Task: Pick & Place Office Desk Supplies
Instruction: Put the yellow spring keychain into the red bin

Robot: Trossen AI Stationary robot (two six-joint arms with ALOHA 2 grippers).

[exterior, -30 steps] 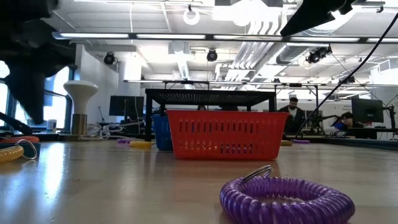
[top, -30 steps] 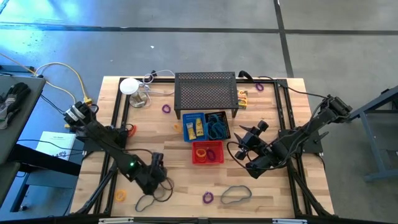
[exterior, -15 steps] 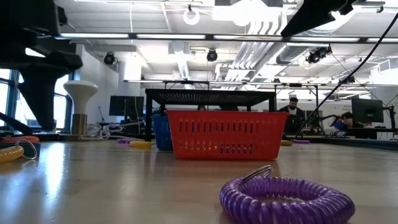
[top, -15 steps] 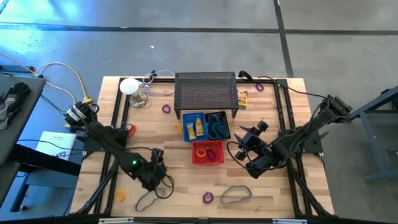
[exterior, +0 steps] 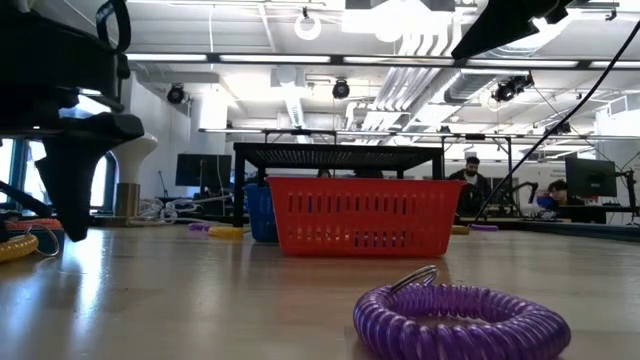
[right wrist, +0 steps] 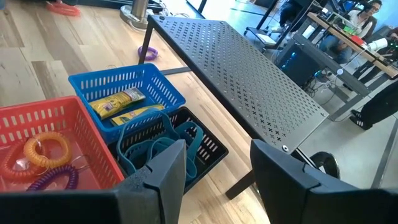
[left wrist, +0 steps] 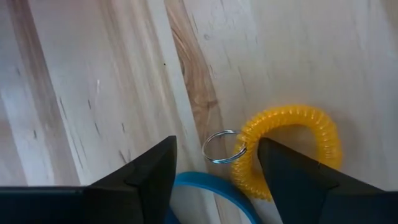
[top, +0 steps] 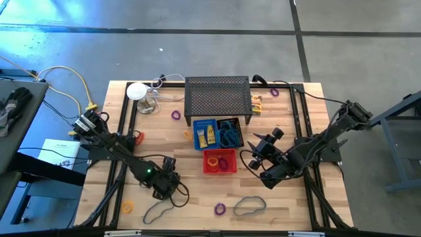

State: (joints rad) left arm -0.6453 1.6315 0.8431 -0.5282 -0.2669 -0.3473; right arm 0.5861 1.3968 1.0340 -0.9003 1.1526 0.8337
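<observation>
Overhead, the light wooden slatted table point(top: 197, 197) carries a black perforated metal rack point(top: 218, 97) at its twelve o'clock edge. Just at six o'clock of the rack stand a small blue plastic mesh bin point(top: 205, 133) holding little yellow printed boxes point(top: 204, 136) and, touching it at three o'clock, a small black bin point(top: 230, 133) holding thin bluish looped cords point(top: 229, 137). At six o'clock of these sits a small red plastic mesh bin point(top: 219, 161) holding orange and purple coiled rings point(top: 214, 160)

The left gripper point(top: 166, 185) hangs low over the table at about seven o'clock of the red bin, fingers spread apart with nothing between them. Its wrist camera shows a yellow coiled ring with a small metal key loop point(left wrist: 292, 149) and the edge of a blue loop point(left wrist: 205, 186) on the wood between the fingers point(left wrist: 149, 171); overhead these sit hidden under the gripper. A dark looped cord point(top: 156, 210) lies just at six o'clock of that gripper, and another yellow ring point(top: 127, 207) well off at nine o'clock

The right gripper point(top: 255, 158) hovers at three o'clock of the red bin, fingers parted and holding nothing

Loose on the table: a purple coiled ring point(top: 220, 209) near the six o'clock edge, a dark looped cord point(top: 250, 205) beside it at three o'clock, a purple ring point(top: 176, 115) at nine o'clock of the rack, and a yellow box point(top: 256, 103) at three o'clock of the rack
</observation>
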